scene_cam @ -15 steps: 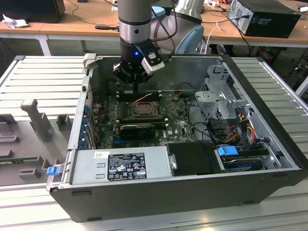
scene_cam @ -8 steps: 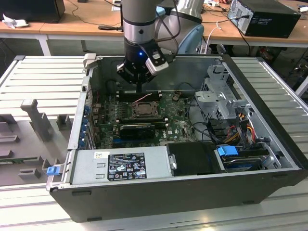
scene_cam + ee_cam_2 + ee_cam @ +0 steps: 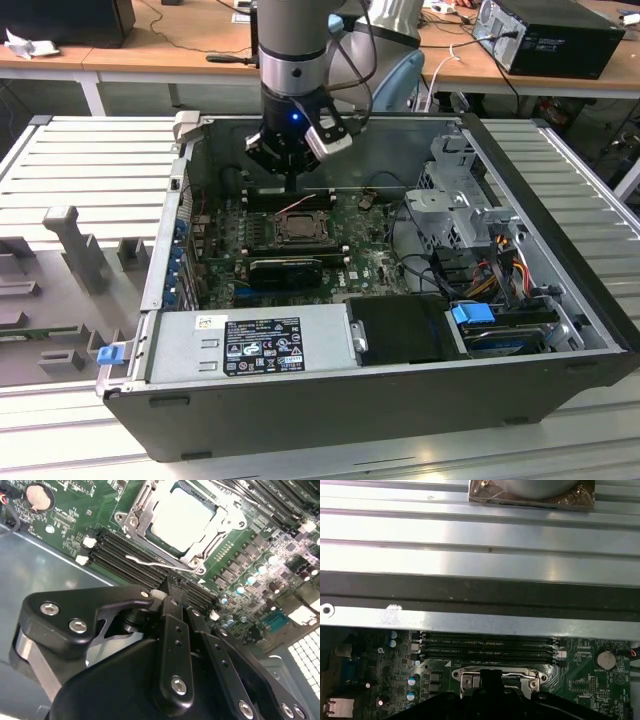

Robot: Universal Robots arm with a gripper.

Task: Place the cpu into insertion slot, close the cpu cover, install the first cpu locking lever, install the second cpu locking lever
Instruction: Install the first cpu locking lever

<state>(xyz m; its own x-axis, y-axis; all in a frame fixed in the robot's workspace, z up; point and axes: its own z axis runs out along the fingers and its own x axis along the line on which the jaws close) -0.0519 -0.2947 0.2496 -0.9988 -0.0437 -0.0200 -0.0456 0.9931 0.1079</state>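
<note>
We see the gripper (image 3: pixel 171 591), pinched narrow on nothing, over the memory slots (image 3: pixel 112 555), with the cpu (image 3: pixel 182 517) seated under the cpu cover (image 3: pixel 137 512) mid-motherboard (image 3: pixel 260 560), just beyond its tips, past the locking lever (image 3: pixel 147 563).

In the first wrist view my gripper (image 3: pixel 490 680) hides all but one edge strip of the cpu cover (image 3: pixel 515 671). In the second wrist view the picture's edge cuts off the cover's corner farthest from my gripper. In the exterior view the insertion slot (image 3: pixel 300 228) is too small for me to read its levers.
</note>
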